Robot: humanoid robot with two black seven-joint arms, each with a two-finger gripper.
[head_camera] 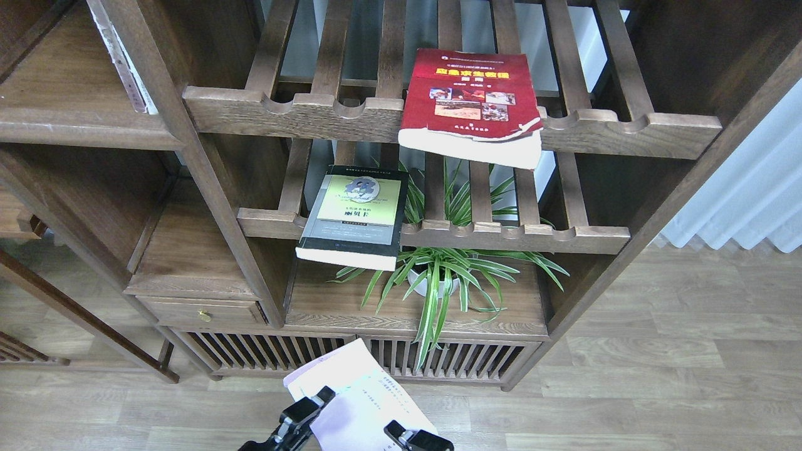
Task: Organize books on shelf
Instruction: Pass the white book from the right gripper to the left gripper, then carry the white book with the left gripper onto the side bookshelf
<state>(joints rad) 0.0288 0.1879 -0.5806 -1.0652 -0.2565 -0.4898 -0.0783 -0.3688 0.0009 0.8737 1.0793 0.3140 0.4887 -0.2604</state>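
The thick red book (470,94) lies flat on the upper slatted rack, its front edge overhanging. The black-bordered book with a yellow-green panel (357,213) lies on the lower slatted rack, also overhanging. The pale lavender-white book (357,394) is held in the air at the bottom centre, in front of the cabinet base. My right gripper (404,435) is on its lower right edge. My left gripper (310,407) is at its left edge; its fingers cannot be told apart. The flat solid shelf board (75,128) is at upper left.
A potted spider plant (438,275) stands on the low board under the racks. The scallop-notched rails (301,116) jut forward. A small drawer (200,311) sits at lower left. A pale curtain (745,200) hangs at right, over wood flooring.
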